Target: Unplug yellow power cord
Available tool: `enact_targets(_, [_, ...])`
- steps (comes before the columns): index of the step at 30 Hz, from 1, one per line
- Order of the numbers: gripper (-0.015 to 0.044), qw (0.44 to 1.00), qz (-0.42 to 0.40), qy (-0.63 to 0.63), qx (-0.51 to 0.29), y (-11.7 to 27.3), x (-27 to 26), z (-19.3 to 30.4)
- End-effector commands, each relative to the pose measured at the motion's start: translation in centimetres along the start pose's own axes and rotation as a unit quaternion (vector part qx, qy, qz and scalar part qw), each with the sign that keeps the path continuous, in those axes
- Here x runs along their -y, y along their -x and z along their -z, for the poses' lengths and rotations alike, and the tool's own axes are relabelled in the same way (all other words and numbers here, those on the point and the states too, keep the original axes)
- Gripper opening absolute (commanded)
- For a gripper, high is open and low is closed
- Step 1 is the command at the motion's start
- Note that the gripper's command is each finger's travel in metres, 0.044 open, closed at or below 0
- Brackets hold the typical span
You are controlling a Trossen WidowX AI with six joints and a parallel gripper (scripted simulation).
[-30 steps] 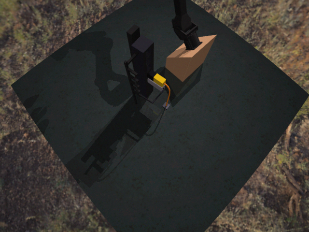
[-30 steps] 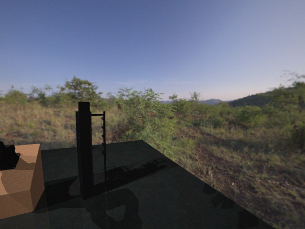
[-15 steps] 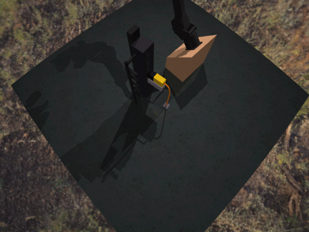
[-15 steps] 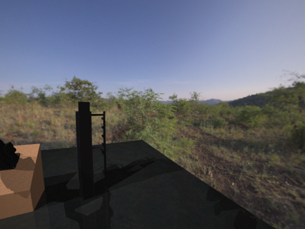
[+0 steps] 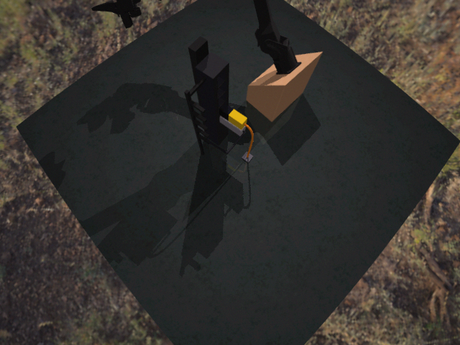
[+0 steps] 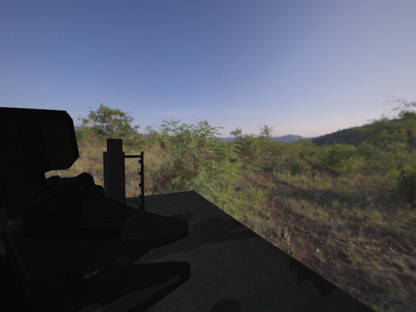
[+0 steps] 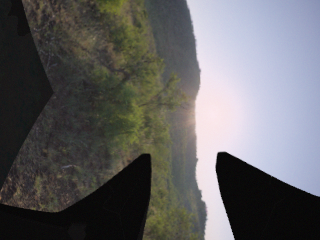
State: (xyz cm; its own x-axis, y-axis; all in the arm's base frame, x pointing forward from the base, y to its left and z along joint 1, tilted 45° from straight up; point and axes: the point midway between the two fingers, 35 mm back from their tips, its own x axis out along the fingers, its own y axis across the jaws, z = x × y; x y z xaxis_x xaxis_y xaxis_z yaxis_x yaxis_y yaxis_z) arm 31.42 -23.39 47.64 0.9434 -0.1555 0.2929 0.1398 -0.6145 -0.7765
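Observation:
The yellow plug (image 5: pixel 237 118) is beside the lower right face of the tall dark upright strip (image 5: pixel 212 96) (image 6: pixel 114 171). How deep it sits is not clear. A light grey bar (image 5: pixel 231 125) is directly beside it. An orange-looking cord (image 5: pixel 252 139) curves from the plug down to a small grey square block (image 5: pixel 246 157). My gripper (image 6: pixel 188 249) (image 7: pixel 184 161) is partly open, its fingers apart with nothing between them. It is well away from the plug, the cord and the strip. Only part of it shows at the top left of the top view.
A thin black frame with short pegs (image 5: pixel 194 122) (image 6: pixel 142 181) stands beside the strip. My arm's base is on a tan block (image 5: pixel 274 100) behind and right of the strip. The dark table top (image 5: pixel 334 208) has angled edges. Long shadows cross it.

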Motion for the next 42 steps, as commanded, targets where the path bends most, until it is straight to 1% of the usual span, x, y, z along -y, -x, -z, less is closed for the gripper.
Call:
enact_targets(1, [0.016, 0.998, -0.01, -0.062, 0.027, -2.4, -0.6, -3.0])
enact_targets(13, [0.016, 0.974, -0.058, -0.196, 0.097, -7.1, -1.8, -11.9])
enact_targets(23, [0.016, 0.939, -0.118, -0.281, 0.158, -9.4, -1.8, -21.2])
enact_targets(32, [0.016, 0.901, -0.181, -0.331, 0.212, -9.7, -1.0, -30.1])
enact_targets(42, [0.016, 0.861, -0.25, -0.355, 0.265, -7.9, 0.6, -39.7])
